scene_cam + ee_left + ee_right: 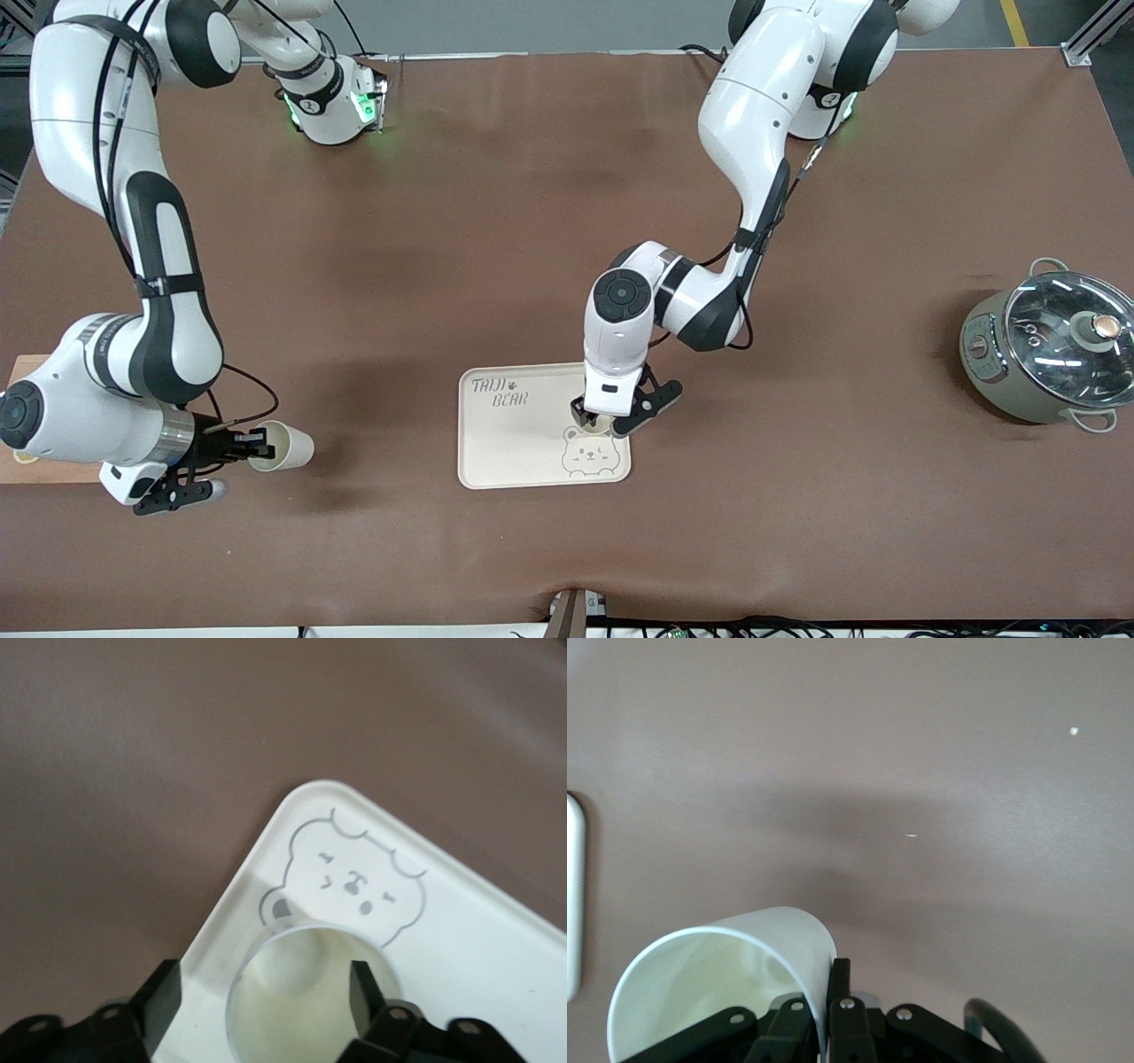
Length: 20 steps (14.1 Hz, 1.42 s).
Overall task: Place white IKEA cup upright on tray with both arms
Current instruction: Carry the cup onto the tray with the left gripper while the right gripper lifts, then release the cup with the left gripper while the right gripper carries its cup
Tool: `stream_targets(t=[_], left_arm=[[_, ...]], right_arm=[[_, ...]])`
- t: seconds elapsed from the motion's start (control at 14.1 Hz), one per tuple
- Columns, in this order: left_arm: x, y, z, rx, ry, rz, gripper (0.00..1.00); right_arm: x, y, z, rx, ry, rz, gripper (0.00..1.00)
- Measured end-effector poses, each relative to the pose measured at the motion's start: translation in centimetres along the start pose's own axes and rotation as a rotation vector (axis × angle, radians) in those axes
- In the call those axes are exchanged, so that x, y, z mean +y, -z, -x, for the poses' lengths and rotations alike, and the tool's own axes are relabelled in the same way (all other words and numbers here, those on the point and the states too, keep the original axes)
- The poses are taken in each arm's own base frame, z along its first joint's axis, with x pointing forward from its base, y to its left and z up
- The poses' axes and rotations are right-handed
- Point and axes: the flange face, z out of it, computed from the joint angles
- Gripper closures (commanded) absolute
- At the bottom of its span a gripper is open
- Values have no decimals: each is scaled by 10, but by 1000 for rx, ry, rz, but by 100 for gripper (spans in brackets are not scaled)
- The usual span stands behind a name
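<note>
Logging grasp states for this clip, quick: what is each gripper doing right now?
Left gripper: open around a cup standing upright on the tray.
Right gripper: shut on the rim of another cup, held on its side above the table.

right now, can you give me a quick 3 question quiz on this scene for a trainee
1. True or false: the held cup in the right tool is upright.
2. The left tool is over: A) the pot, B) the tray, C) the cutting board.
3. Fill in: the second cup stands upright on the tray, beside the printed ____ face.

Key: 1 false, it is tipped on its side; 2 B; 3 bear.
</note>
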Motion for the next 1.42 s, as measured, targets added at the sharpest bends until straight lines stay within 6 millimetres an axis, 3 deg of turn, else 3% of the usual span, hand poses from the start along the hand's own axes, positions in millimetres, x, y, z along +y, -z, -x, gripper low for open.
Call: stream_targets(t=[0.21,0.57,0.78,0.92,1.07,1.42], left_arm=[[-4,41,-43,15,5,10,0],[-27,111,-105,3,-15,-23,0],[-50,151,-139,-17,-82,-57,0],[-70,175,-164,-27,-129,-68,0],[-94,198,-187,-45,-179,-77,0],[-156,237,-236,-111,-305,-105,0]], right_arm=[[-64,-4,-9,-9,-108,-8,100],[-206,-22,-11,-9,-291,-12,100],[-264,-26,-10,44,-362,-27,100],[-293,-37,-8,77,-378,-31,100],[-309,-56,-4,89,-371,-5,100],[-314,-105,1,110,-356,52,100]])
